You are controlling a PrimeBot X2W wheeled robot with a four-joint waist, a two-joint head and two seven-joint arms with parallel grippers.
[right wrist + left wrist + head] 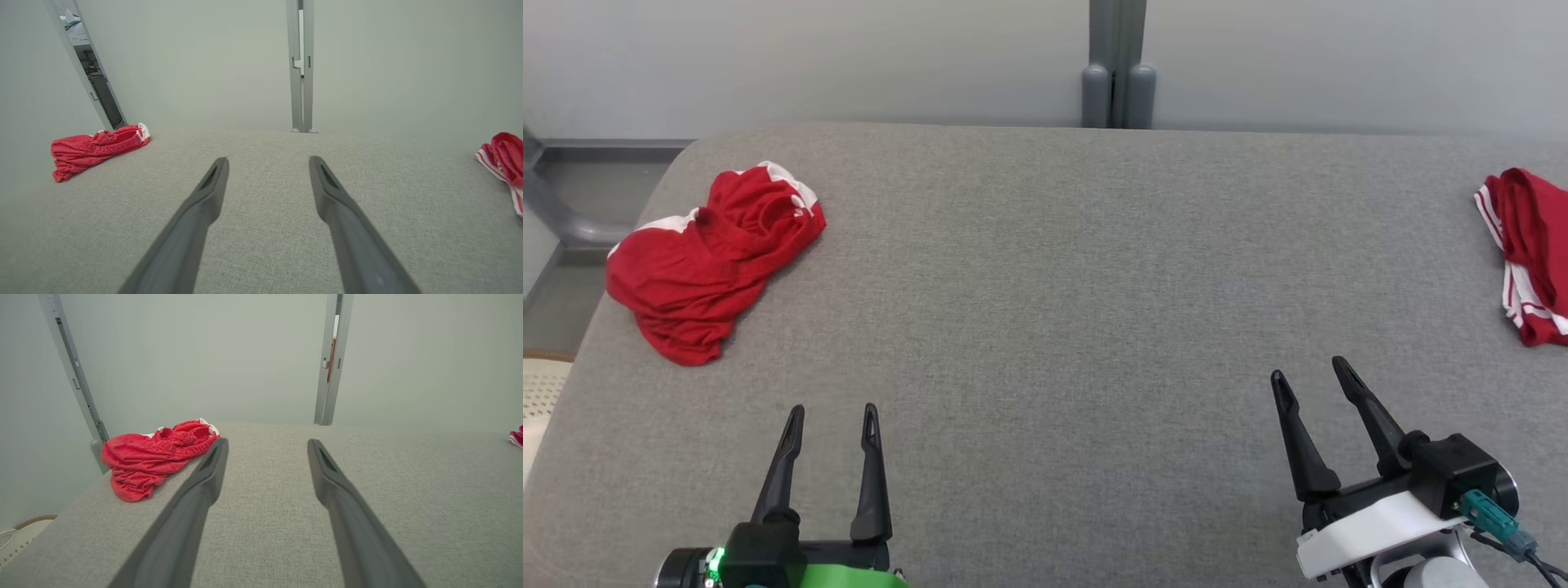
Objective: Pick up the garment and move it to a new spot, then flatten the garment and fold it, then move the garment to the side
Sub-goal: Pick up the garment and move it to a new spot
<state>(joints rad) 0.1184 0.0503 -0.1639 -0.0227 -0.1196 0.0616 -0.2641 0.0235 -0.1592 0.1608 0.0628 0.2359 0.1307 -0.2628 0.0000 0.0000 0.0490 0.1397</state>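
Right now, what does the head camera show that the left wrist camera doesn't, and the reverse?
Head view adds: the right gripper, open above the table, most of the striped garment at the right edge, and floor beyond the left edge.
Left wrist view adds: far more of the wall and the post, with a narrow gap up the post.
Both: the crumpled red garment at the far left, the open left gripper holding nothing, and the grey table.
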